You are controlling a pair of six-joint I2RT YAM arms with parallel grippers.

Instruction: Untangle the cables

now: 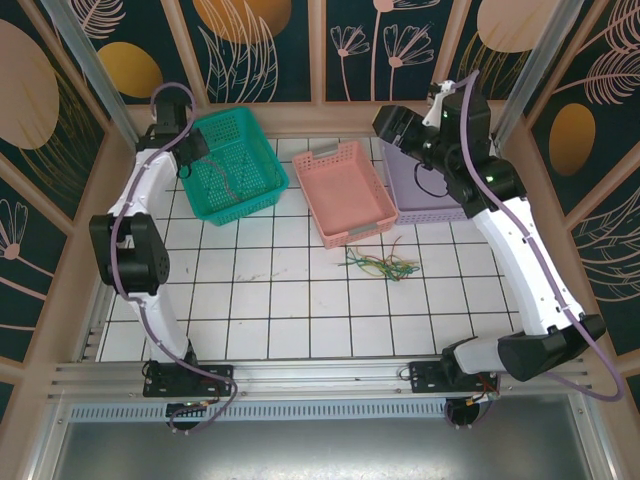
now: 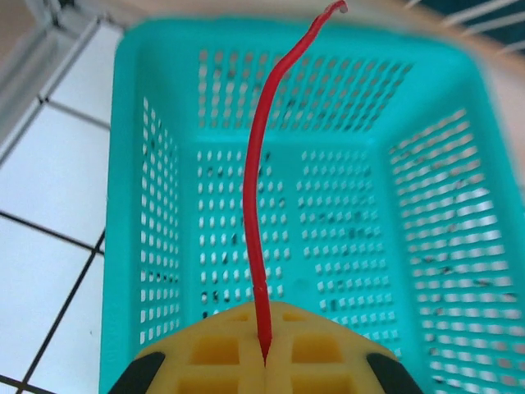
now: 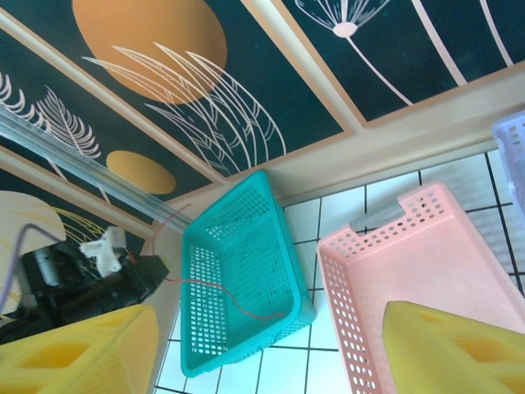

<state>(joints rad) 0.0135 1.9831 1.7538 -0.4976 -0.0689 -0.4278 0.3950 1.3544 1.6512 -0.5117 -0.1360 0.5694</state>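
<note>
Risk: we clamp red cable [image 2: 256, 180] in left gripper [image 2: 264, 358] over teal basket [image 2: 131, 213]; released, it may drape the rim. Right gripper [image 3: 271, 349] apart, empty; remaining cables [image 1: 380, 265] on tiles [image 1: 260, 290] by pink basket [image 1: 345, 190].

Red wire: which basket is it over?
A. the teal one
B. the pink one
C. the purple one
A: in the left wrist view, the left gripper pinches the red wire, and the teal basket lies right behind it.
</note>
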